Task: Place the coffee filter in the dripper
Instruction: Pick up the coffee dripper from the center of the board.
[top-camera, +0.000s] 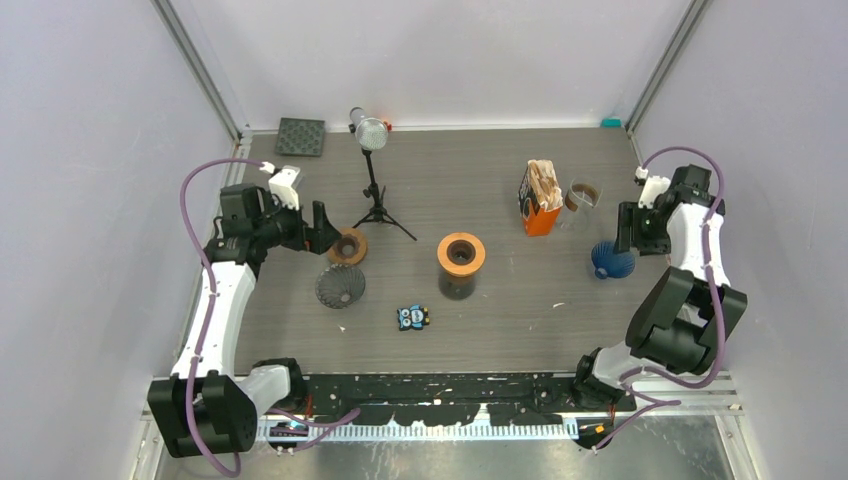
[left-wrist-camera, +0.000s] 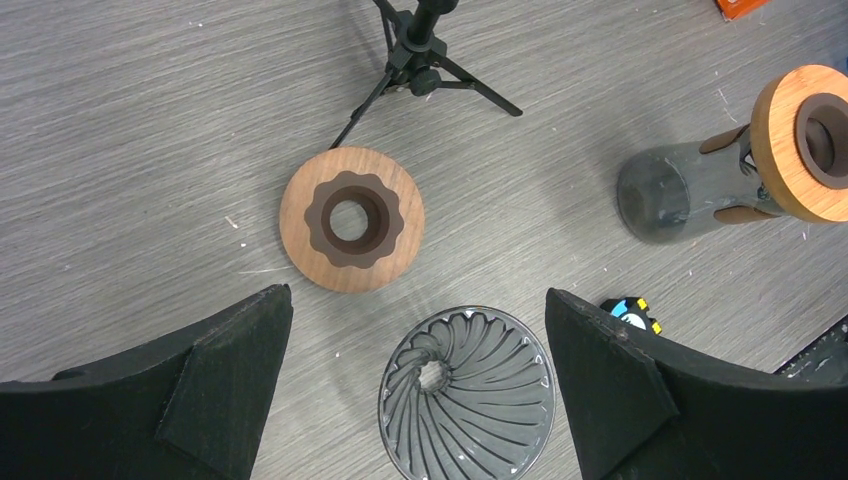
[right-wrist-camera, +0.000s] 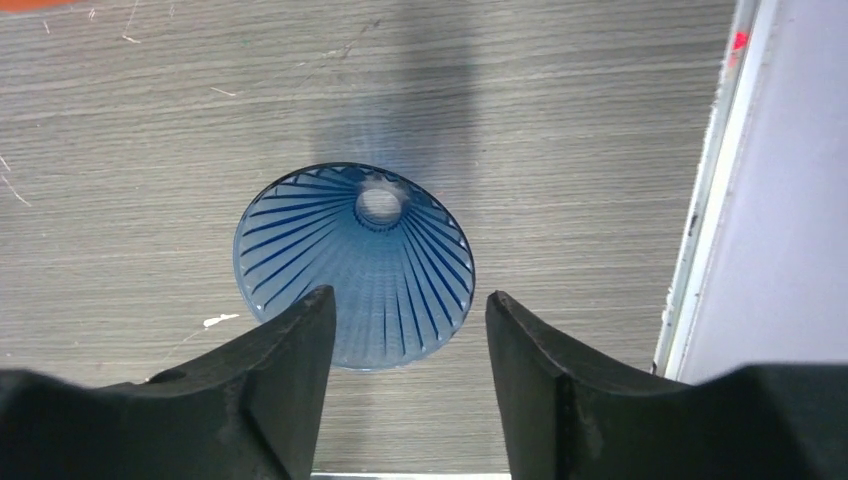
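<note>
Filters: stacked upright in orange holder, 1 o'clock of wood-collared carafe near bench centre. Blue dripper on bench at 4 o'clock of holder. Right hand over blue dripper, fingers apart, clamped on nothing. Left hand spread wide, holding nothing, above grey dripper. Wooden ring at 12 o'clock of grey dripper. Mic tripod at 10 o'clock of carafe.
</note>
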